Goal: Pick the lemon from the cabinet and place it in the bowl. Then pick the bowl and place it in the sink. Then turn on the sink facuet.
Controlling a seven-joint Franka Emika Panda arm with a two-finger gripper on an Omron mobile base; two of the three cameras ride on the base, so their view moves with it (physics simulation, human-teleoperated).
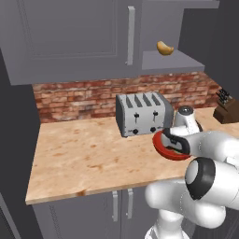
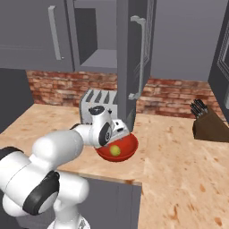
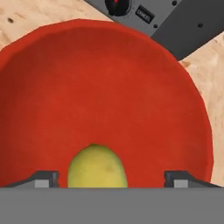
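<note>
Lemon (image 3: 97, 167) inside red bowl (image 3: 105, 87), directly between jaws; jaws spread wide, empty.

Toaster (image 1: 140, 113) close behind bowl (image 2: 117, 148); open cabinet door (image 2: 134, 58) overhangs; counter (image 1: 88, 156) left clear.

Arm bent forward, elbow low, wrist pitched down; hand (image 3: 111, 179) fingers spread wide apart.

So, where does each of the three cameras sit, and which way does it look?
Left base view: behind the arm's left, looking forward and down at the silver four-slot toaster; white arm at lower right.
Right base view: behind its right, facing the glossy red bowl; arm at lower left.
Hand view: on the hand, looking into the bowl; claw tips at the bottom.
Shared: bowl, small yellow-green lemon.
</note>
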